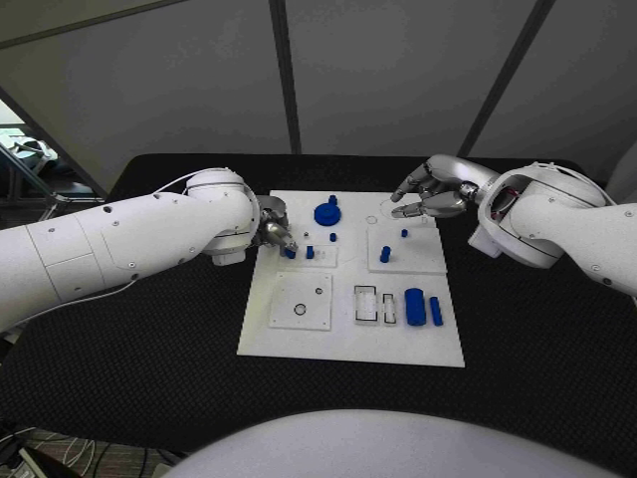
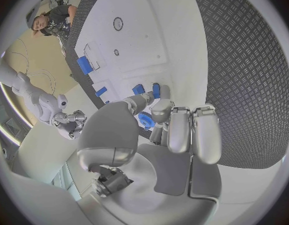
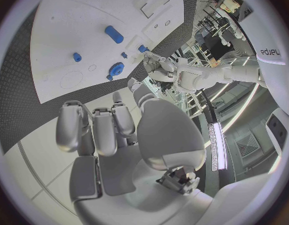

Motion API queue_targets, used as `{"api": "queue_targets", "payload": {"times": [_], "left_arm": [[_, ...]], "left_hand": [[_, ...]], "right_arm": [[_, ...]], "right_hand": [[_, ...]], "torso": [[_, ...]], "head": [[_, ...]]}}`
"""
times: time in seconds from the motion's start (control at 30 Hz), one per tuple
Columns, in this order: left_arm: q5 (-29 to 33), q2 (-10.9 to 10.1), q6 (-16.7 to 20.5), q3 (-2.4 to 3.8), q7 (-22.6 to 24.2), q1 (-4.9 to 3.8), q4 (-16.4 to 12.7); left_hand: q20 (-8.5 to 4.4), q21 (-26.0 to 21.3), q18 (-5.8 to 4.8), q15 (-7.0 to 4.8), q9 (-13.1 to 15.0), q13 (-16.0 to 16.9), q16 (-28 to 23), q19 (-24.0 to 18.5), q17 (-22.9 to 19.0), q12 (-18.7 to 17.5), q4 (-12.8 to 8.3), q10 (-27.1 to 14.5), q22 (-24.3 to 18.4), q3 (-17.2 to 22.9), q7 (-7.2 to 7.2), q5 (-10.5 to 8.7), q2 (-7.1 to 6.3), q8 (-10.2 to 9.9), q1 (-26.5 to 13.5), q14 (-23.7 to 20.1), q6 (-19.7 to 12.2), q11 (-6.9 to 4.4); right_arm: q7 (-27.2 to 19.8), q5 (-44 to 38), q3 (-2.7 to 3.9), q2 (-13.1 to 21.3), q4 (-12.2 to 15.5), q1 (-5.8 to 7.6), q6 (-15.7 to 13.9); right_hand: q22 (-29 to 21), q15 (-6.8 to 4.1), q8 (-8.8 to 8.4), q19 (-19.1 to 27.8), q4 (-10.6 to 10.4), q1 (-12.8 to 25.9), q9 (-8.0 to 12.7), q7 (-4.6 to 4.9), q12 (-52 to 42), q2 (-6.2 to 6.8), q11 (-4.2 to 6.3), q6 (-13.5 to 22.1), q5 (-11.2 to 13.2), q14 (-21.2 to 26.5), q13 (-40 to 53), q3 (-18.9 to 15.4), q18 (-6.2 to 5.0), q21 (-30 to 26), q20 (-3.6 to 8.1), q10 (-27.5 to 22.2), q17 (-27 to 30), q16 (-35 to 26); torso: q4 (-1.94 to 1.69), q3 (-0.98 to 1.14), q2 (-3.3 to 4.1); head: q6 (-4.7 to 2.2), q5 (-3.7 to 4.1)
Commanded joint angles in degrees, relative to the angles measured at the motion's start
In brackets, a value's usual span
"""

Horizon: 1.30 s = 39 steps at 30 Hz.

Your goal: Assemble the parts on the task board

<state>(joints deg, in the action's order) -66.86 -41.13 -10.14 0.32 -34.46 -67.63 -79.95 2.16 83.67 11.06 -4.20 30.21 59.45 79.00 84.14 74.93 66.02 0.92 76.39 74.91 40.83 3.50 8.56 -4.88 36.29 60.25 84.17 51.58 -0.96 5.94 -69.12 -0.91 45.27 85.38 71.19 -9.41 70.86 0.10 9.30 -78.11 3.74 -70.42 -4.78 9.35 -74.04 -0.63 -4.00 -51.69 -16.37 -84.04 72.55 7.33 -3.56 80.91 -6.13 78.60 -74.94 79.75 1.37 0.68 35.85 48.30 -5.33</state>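
Observation:
The white task board [image 1: 350, 334] lies mid-table. On its far part stand a round blue knob [image 1: 327, 212] and several small blue pegs, among them two [image 1: 289, 252] [image 1: 311, 252] by the left edge. My left hand [image 1: 273, 231] reaches in over that edge. In the left wrist view its thumb and fingertips [image 2: 158, 107] close in right at these two pegs [image 2: 139, 89]; contact is hidden. My right hand [image 1: 434, 194] hovers over the board's far right corner, fingers nearly closed, holding nothing. Two blue blocks [image 1: 415, 305] lie at the near right.
Empty cut-outs show on the board: a rectangular slot [image 1: 364, 304] and a plate with a round hole [image 1: 300, 309]. More pegs [image 1: 385, 254] [image 1: 403, 234] stand on the right square plate. Black textured table [image 1: 132, 349] surrounds the board.

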Motion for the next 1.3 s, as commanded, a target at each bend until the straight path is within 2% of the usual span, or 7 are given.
{"api": "queue_targets", "payload": {"times": [0.03, 0.47, 0.83, 1.3], "left_arm": [[-0.1, 0.2, -2.0, -0.22, -0.5, 0.16, 0.1], [-0.1, 0.5, -2.3, -0.26, -0.5, 0.16, 0.6], [-0.1, 0.5, -0.9, -0.27, -0.5, 0.16, 1.0], [-0.1, 0.5, 0.6, -0.25, -0.5, 0.16, 1.8]], "left_hand": [[-0.44, 0.3, -9.14, -0.46, 0.1, 0.2, 0.3, 2.0, 3.0, 0.3, -2.5, 0.4, 8.1, 2.0, -0.6, -0.12, -0.82, 0.3, -1.7, 2.7, 0.0, -0.36], [-0.67, 0.4, -9.21, -0.69, 0.1, 0.5, 0.4, 2.2, 3.0, 0.7, -0.3, 0.4, 8.4, -2.3, -0.96, -0.22, -1.57, 0.4, -4.6, 2.7, 0.8, -0.63], [-0.72, 0.5, -9.24, -0.71, 0.1, 0.2, 0.4, 2.2, 3.0, 0.5, 1.7, 0.1, 8.5, -6.3, -1.0, -0.25, -2.23, 0.4, -6.7, 2.8, 1.4, -0.64], [-0.7, 0.6, -9.3, -0.68, 0.2, 0.1, 0.4, 2.4, 3.0, 0.5, 4.2, 0.0, 8.8, -11.5, -0.96, -0.26, -2.04, 0.6, -8.1, 2.8, 1.6, -0.58]], "right_arm": [[-0.5, -0.1, 0.04, 0.0, 0.1, 0.1, 0.2], [-0.5, -0.1, 0.04, 0.0, 0.1, 0.1, 0.2], [-0.5, -0.1, 0.04, 0.0, 0.1, 0.1, 0.1], [-0.5, -0.1, 0.04, 0.2, 0.2, 0.1, 0.0]], "right_hand": [[-0.1, -0.44, 0.23, 0.3, -0.3, 0.2, 0.1, -0.21, 0.4, -0.38, 0.0, -0.2, -0.4, -2.6, -0.1, 0.0, -0.59, -0.4, 0.1, -0.2, -0.3, -0.2], [-0.1, -0.44, 0.23, 0.3, -0.3, 0.2, 0.1, -0.21, 0.4, -0.38, 0.0, -0.2, -0.4, -2.6, -0.1, 0.0, -0.59, -0.4, 0.1, -0.2, -0.3, -0.2], [-0.3, -0.45, 0.25, 0.4, -0.3, 0.2, 0.1, -0.22, 0.5, -0.35, 0.01, -0.2, -0.4, -2.5, -0.3, 0.1, -0.62, -0.5, 0.11, -0.3, -0.1, -0.4], [-0.3, -0.45, 0.25, 0.4, -0.3, 0.2, 0.1, -0.22, 0.5, -0.35, 0.01, -0.2, -0.4, -2.5, -0.3, 0.1, -0.62, -0.5, 0.11, -0.3, -0.1, -0.4]], "torso": [[0.02, 0.01, 0.01], [0.01, 0.02, -0.02], [0.0, 0.01, -0.02], [0.02, 0.01, -0.03]], "head": [[0.08, 0.07], [0.18, 0.1], [0.18, 0.14], [0.04, 0.25]]}}
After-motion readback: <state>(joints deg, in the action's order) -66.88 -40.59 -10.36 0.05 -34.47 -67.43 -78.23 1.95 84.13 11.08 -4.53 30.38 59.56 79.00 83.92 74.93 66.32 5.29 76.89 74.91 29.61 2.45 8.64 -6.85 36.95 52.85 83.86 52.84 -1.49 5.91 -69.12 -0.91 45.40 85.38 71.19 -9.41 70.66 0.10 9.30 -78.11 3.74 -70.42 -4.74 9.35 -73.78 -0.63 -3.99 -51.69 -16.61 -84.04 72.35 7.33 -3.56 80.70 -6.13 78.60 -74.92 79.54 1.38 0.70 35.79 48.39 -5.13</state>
